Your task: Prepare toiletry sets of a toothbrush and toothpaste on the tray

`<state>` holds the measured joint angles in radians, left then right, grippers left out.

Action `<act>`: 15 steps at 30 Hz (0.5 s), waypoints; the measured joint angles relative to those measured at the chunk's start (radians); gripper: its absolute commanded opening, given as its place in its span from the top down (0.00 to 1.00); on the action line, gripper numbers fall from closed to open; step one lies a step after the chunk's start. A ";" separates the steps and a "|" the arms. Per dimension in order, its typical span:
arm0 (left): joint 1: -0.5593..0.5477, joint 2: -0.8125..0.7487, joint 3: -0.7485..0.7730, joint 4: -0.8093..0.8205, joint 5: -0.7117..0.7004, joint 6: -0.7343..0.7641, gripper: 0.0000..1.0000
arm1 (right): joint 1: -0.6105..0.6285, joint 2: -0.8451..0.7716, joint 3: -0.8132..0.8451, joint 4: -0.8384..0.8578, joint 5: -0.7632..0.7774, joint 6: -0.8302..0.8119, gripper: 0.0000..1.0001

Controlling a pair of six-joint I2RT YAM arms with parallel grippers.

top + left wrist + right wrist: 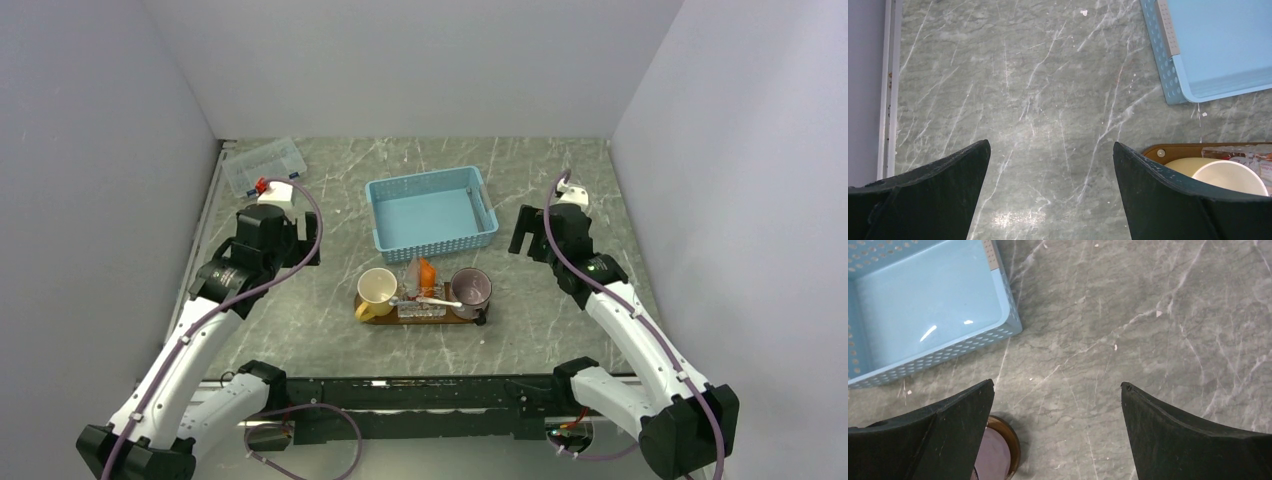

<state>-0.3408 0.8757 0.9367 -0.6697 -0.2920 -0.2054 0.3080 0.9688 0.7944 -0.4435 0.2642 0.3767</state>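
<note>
The dark brown, wood-look oblong tray [364,313] is seen at the lower centre of the top view. A pale yellow ceramic mug [377,290] and a purple mug [470,290] are set at its two ends, presumably so that each set is given its own cup. Between them a small clear square holder [421,308] is placed, with the thin white toothbrush [436,301] laid crosswise over it and a thicker orange tube [427,272] propped just behind. These are judged to be kept there within reach of both arms. The left tool [1050,150] and the right tool [1057,387] are both held wide with nothing between the fingers. They are poised over the grey marbled surface [330,200] on either side of the light-blue mesh basket [432,212]. Whether the toothbrush sits in the holder or merely on it cannot be told, and the tube's lower end is hidden. In the left wrist view only a tray corner, the yellow mug and part of the clear holder are caught at lower right, partly behind a finger. In the right wrist view the purple mug is cut off at the bottom edge. The contents of the clear lidded plastic box [265,165] at upper left cannot be made out.
</note>
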 measured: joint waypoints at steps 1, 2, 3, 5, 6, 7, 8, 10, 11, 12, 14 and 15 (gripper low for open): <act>0.000 -0.002 -0.002 0.000 0.000 0.000 0.00 | 0.000 0.001 0.001 -0.001 0.013 0.007 0.00; 0.000 -0.004 -0.002 0.000 0.003 0.000 0.01 | 0.000 0.003 0.002 -0.002 0.024 0.015 0.00; 0.000 -0.005 -0.002 0.001 0.006 0.000 0.01 | 0.000 0.006 0.003 -0.003 0.032 0.020 0.00; 0.000 -0.011 -0.005 0.007 0.008 0.000 0.01 | 0.000 0.011 0.003 -0.003 0.050 0.029 0.00; 0.000 -0.013 -0.006 0.009 0.008 0.000 0.01 | 0.000 0.012 0.003 -0.003 0.055 0.034 0.00; 0.000 -0.014 -0.007 0.010 0.008 0.000 0.01 | 0.000 0.012 0.003 -0.003 0.060 0.036 0.00; 0.000 -0.014 -0.008 0.011 0.008 0.000 0.01 | 0.000 0.012 0.003 -0.003 0.065 0.037 0.00; 0.000 -0.014 -0.008 0.013 0.010 0.000 0.00 | 0.000 0.012 0.003 -0.003 0.072 0.039 0.00; 0.000 -0.014 -0.008 0.014 0.011 0.000 0.01 | 0.000 0.012 0.003 -0.003 0.073 0.039 0.00; 0.000 -0.014 -0.008 0.014 0.011 0.000 0.01 | 0.000 0.011 0.003 -0.002 0.074 0.039 0.00; 0.000 -0.014 -0.008 0.014 0.011 0.001 0.01 | 0.000 0.011 0.003 -0.002 0.077 0.039 0.00; 0.000 -0.014 -0.008 0.014 0.012 0.001 0.01 | 0.000 0.011 0.003 -0.002 0.077 0.039 0.00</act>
<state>-0.3408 0.8616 0.9291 -0.6552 -0.2802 -0.2047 0.3080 0.9798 0.7975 -0.4458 0.3408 0.4156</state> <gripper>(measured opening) 0.994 0.994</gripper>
